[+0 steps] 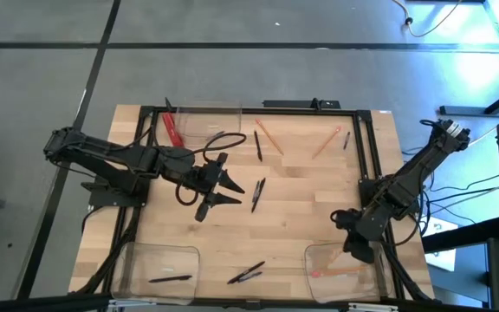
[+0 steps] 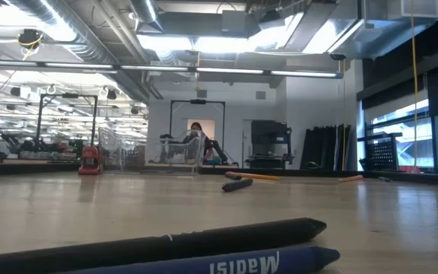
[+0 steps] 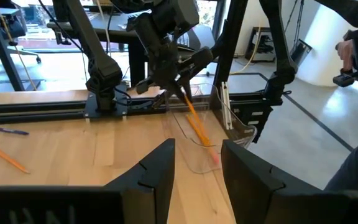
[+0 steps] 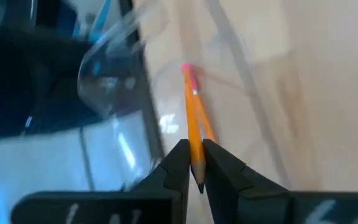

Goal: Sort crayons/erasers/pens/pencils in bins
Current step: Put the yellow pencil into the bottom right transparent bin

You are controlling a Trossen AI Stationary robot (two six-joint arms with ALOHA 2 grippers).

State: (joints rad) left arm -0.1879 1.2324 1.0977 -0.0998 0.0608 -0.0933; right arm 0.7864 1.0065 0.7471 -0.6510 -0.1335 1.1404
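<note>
My right gripper [image 1: 359,251] hangs over the near right bin [image 1: 319,257], shut on an orange pencil [image 4: 193,112] with a pink eraser end. A second pencil [image 1: 338,273] lies in that bin. My left gripper [image 1: 236,192] stands open above mid-table, holding nothing. Two pencils [image 1: 269,137] [image 1: 326,143] and black pens [image 1: 257,146] [image 1: 258,192] lie on the far half of the table. A pen and a blue crayon [image 2: 226,262] lie at the near edge. The near left bin [image 1: 137,260] holds one pen [image 1: 170,278]. My right gripper pinches the pencil between its two fingertips near the sharpened end [image 4: 197,152]. The fingers slant down from above, and the pencil runs on ahead of them. Its eraser end [image 3: 215,158] reaches down into the bin; I cannot tell whether it touches the floor.
A third clear bin [image 1: 223,117] stands at the far left with a red strip [image 1: 173,130] beside it. A black metal frame [image 1: 366,147] borders the table. Bare wood lies between the two near bins and the far objects.
</note>
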